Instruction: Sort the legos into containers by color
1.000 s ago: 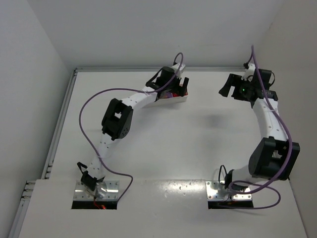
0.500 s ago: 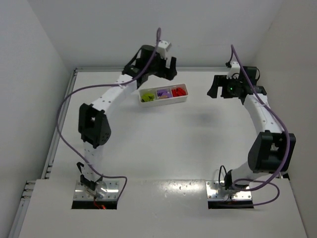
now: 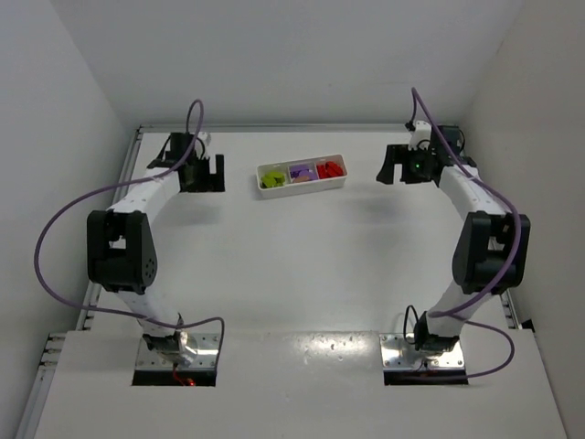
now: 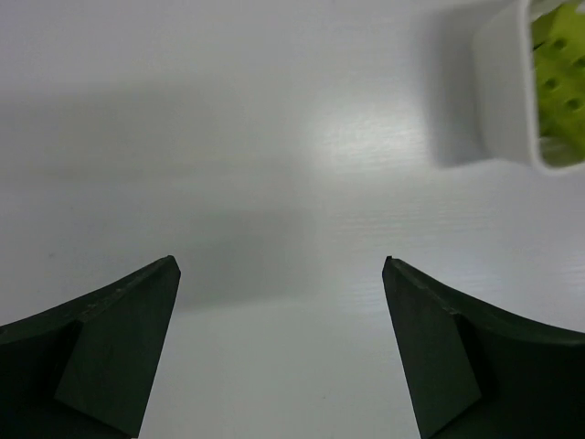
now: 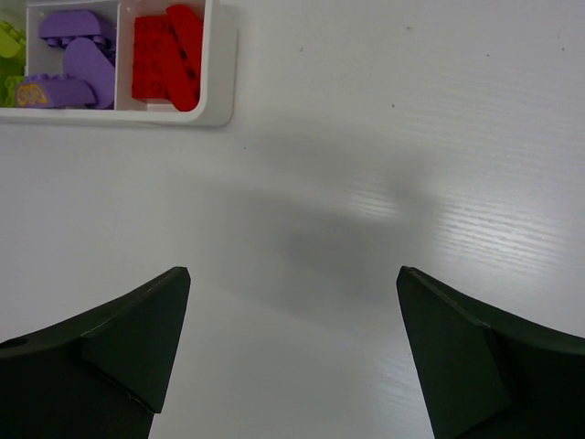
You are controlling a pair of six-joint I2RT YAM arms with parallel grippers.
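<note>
You have the small lime green plastic bricks (image 3: 271, 177) in the left compartment of the long white plastic tray (image 3: 306, 187), purple bricks (image 3: 300, 171) in the middle, red bricks (image 3: 330, 168) on the right, at the far middle of the white table (image 3: 302, 274). Your left gripper (image 4: 280, 262) hangs left of the tray, your right gripper (image 5: 293, 272) right of it, both spread wide and empty.

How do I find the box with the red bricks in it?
Find the long white tray at the far end of the table. It has three boxes in a row. The red bricks fill the right end box, next to the purple bricks.
</note>
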